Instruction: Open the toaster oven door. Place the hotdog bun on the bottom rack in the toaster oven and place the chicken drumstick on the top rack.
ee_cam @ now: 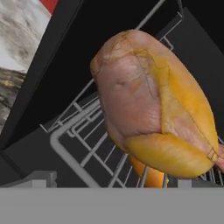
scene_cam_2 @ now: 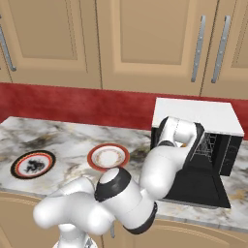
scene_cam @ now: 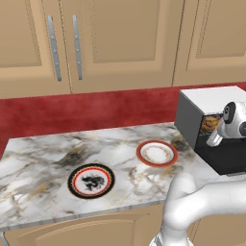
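Marble counter point(scene_cam: 43, 163), toaster oven point(scene_cam_2: 196, 116) at right, door point(scene_cam_2: 196, 190) dropped flat. Gripper point(scene_cam: 215, 138) inside, jaws spread; chicken drumstick point(ee_cam: 151, 103) lies on top rack point(ee_cam: 85, 140), likely just released. Hotdog bun point(ee_cam: 148, 175) on grid below.

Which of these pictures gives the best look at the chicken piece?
The hand view: the chicken drumstick looms large and close there, lying on a wire rack. The left base view shows it as a small brownish patch inside the toaster oven. In the right base view the arm covers it.
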